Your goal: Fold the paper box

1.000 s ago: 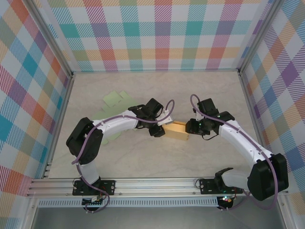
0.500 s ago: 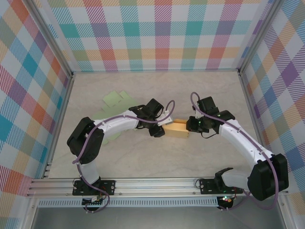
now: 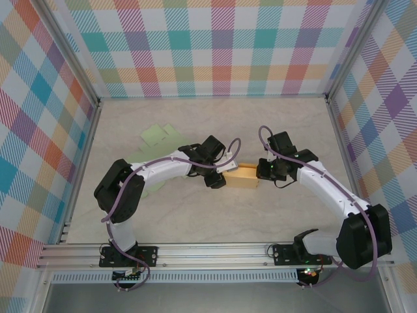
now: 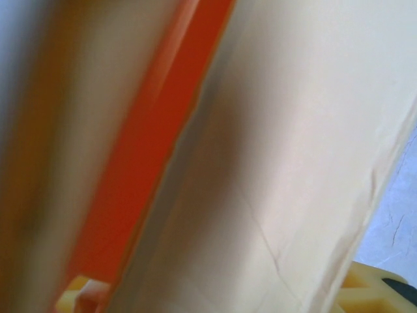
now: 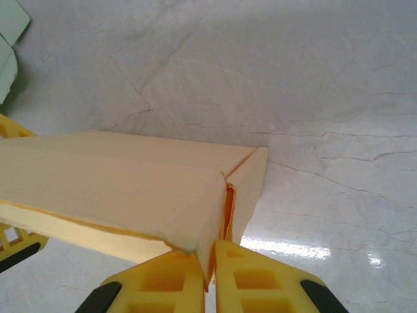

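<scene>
The marbled table [image 3: 195, 215] bears green paper sheets [image 3: 157, 136] (far left) and a tan paper box [image 3: 241, 177].

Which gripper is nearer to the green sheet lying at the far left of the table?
Left. The left gripper grips the end of the paper box that faces the green sheet; the right gripper pinches the opposite end, farther from it.

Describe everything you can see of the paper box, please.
The paper box is pale yellow card, orange inside, partly folded into a long shape with a loose end flap. It sits on, or just above, the marble-look table between the arms. The right gripper pinches its end edge; the left gripper holds the other end.
</scene>
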Tool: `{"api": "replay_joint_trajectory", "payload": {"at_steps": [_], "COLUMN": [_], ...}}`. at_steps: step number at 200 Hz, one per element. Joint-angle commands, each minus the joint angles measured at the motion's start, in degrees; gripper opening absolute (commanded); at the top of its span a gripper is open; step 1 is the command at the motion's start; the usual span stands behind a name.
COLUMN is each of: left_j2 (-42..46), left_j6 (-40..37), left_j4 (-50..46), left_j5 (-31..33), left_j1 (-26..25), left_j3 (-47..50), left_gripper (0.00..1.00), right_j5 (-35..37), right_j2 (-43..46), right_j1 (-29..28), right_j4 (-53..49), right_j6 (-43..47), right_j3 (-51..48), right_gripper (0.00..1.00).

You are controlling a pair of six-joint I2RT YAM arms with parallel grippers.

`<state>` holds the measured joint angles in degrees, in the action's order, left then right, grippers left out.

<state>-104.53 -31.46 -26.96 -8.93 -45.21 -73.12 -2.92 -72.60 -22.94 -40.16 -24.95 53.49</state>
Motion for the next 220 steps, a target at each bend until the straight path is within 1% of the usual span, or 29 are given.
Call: {"api": "replay_joint_trajectory", "payload": {"at_steps": [1, 26, 51, 76, 85, 89, 93, 119, 144, 156, 181, 197, 208, 220], "left_j2": [0.07, 0.38, 1.47, 3.82, 4.9, 5.44, 6.03, 10.01, 13.97, 15.8, 19.37, 21.0, 21.34, 20.92], "left_j6": [-0.01, 0.25, 0.89, 2.22, 2.69, 2.98, 3.18, 5.38, 8.44, 10.39, 14.04, 16.5, 18.49, 18.98], "left_j4": [-1.44, -1.57, -1.03, 0.2, 0.68, 0.84, 1.05, 3.33, 4.28, 3.85, 1.11, -0.13, -1.62, -4.28], "left_j5": [0.68, 0.55, 1.17, 2.98, 3.21, 3.15, 3.12, 2.7, 4.96, 6.75, 8.49, 10.57, 14.65, 16.23], "left_j1": [-0.76, -0.75, -0.71, -0.67, -0.71, -0.67, -0.66, -0.63, -0.67, -0.63, -0.62, -0.67, -0.67, -0.62], "left_j3": [-1.33, -1.49, -1.18, -0.2, 0.4, 0.63, 0.78, 3.27, 4.7, 4.83, 3.54, 2.82, 1.83, 0.59], "left_gripper": [0.52, 0.54, 0.61, 0.77, 0.89, 0.99, 1.0, 1.0, 1.0, 1.0, 1.0, 0.9, 0.81, 0.71], "right_j5": [2.04, 1.36, 0.83, -0.04, -0.43, -0.5, -0.67, -0.64, -0.78, -0.94, -0.94, -1.09, -1.08, -1.2], "right_j2": [-0.35, -0.44, -0.4, -0.09, -0.18, -0.23, -0.27, -0.53, -0.44, -0.41, -0.19, -0.19, -0.09, -0.23], "right_j1": [-0.44, -0.44, -0.42, -0.44, -0.45, -0.44, -0.43, -0.44, -0.52, -0.57, -0.53, -0.62, -0.71, -0.79], "right_j4": [-1.42, -0.61, -0.4, -0.25, -0.18, -0.22, -0.18, -0.32, -0.67, -0.88, -1.27, -1.3, -1.18, -1.18], "right_j6": [-0.72, -0.84, -0.84, -0.39, -0.11, -0.02, -0.01, 0.29, 0.51, 0.69, 0.91, 0.96, 0.87, 0.75], "right_j3": [0.32, -0.1, -0.06, 0.16, 0.21, 0.29, 0.3, 0.43, 0.56, 0.73, 0.91, 0.91, 0.91, 0.91], "right_gripper": [0.11, 0.11, 0.11, 0.11, 0.11, 0.11, 0.11, 0.11, 0.11, 0.11, 0.12, 0.12, 0.12, 0.12]}}
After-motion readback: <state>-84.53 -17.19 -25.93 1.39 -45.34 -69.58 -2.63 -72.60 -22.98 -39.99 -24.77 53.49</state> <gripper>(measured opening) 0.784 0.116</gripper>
